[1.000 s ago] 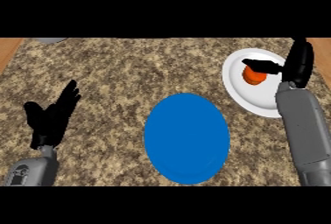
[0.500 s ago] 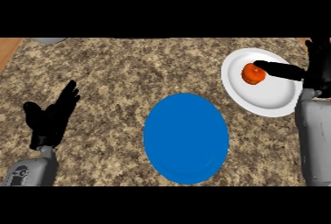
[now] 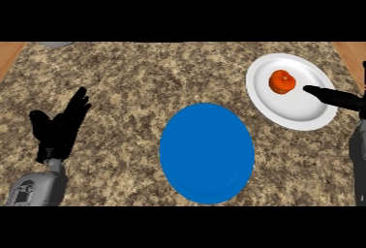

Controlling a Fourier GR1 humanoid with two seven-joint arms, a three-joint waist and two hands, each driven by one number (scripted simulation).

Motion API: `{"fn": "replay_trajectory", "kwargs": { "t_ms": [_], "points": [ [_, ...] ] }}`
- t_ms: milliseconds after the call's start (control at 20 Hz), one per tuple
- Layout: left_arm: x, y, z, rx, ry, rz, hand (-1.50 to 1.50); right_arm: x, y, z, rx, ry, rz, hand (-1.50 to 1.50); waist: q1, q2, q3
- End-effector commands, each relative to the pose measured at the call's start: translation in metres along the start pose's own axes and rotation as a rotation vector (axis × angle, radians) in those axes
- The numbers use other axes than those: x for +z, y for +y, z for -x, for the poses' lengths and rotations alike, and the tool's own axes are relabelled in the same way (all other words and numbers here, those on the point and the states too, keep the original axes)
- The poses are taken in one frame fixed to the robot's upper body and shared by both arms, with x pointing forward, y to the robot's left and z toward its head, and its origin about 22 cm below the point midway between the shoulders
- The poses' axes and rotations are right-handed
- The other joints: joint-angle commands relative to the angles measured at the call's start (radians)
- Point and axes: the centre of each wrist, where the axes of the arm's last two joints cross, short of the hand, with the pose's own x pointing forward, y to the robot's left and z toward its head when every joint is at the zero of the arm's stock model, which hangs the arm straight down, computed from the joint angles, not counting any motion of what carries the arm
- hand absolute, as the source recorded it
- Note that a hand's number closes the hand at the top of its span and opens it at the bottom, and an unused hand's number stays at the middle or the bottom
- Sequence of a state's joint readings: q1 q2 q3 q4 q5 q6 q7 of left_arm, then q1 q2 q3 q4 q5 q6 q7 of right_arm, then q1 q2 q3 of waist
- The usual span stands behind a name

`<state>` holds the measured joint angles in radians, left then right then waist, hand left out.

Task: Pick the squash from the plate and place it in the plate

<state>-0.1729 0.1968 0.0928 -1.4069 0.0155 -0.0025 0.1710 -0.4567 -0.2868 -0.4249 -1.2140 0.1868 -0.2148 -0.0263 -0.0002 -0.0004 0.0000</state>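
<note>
A speckled granite surface (image 3: 143,87) fills the view. At the left, the left robot hand (image 3: 61,128) rests, fingers spread. The blue plate (image 3: 207,152) waits mid-surface. Right of it, the squash (image 3: 282,81) sits on the white plate (image 3: 286,109). The right robot hand (image 3: 336,98) shows one straight finger just beside it; a sideways poke could roll the squash away.

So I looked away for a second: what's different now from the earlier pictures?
The right hand has drawn back toward the view's right edge; it was over the squash a second ago and now only reaches onto the white plate beside it. The squash, now uncovered, lies on that plate, not held. The blue plate and the resting left hand stayed put.
</note>
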Motion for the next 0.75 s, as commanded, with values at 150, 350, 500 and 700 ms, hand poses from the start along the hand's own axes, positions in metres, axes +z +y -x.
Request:
{"fn": "replay_trajectory", "kwargs": {
  "t_ms": [150,350,500,700],
  "points": [
    [-0.008,0.004,0.002,-0.022,0.01,-0.022,0.0,0.012,-0.049,0.043,0.025,-0.007,0.024,-1.5,0.0,0.002,0.0],
    [0.004,0.0,0.001,0.005,0.009,0.015,0.0,0.001,-0.048,0.015,0.05,0.012,0.03,-1.5,0.002,0.0,0.0],
    [-0.005,0.004,0.002,-0.004,0.006,0.0,0.0,0.01,-0.042,0.021,0.085,0.048,0.041,-1.5,0.001,0.001,0.0],
    [0.011,0.0,-0.016,0.001,-0.007,0.008,0.0,0.001,-0.077,0.039,0.095,0.062,0.037,-1.5,0.006,0.001,0.0]
  ]
}}
